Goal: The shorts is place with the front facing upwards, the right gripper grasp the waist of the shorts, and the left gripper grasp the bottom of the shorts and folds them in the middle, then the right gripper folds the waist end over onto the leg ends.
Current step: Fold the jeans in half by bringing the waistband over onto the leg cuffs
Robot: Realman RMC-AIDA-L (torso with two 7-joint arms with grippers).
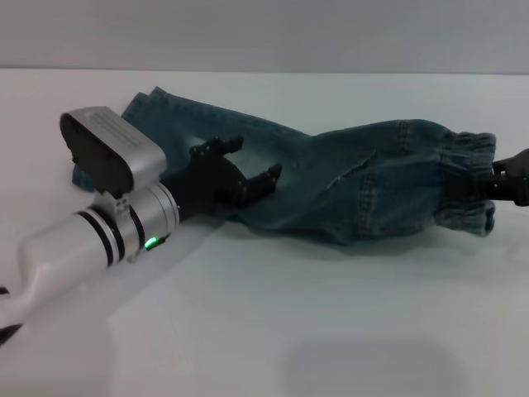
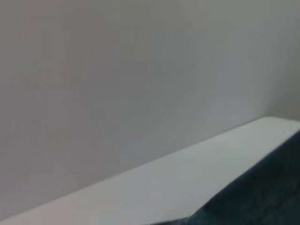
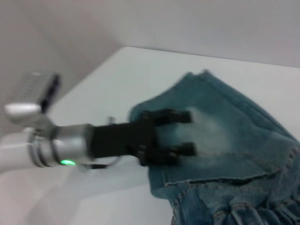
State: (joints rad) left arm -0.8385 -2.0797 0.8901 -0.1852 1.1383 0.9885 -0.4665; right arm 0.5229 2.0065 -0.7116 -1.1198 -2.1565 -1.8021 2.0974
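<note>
The blue denim shorts (image 1: 372, 186) lie folded lengthwise across the white table (image 1: 273, 331). Their gathered elastic waist (image 1: 467, 178) is at the right and bunched up. My right gripper (image 1: 502, 180) is shut on that waist at the right edge of the head view. The leg ends (image 1: 147, 106) point to the far left, partly hidden behind my left wrist. My left gripper (image 1: 246, 168) is open just above the leg part of the shorts, with nothing between its fingers. The right wrist view shows the left gripper (image 3: 185, 133) over the pale faded denim (image 3: 220, 126). A corner of the shorts (image 2: 262, 197) shows in the left wrist view.
The table's far edge (image 1: 331, 73) meets a plain grey wall (image 1: 264, 33). White tabletop lies in front of the shorts. My left arm's silver wrist with its green light (image 1: 151, 243) reaches in from the lower left.
</note>
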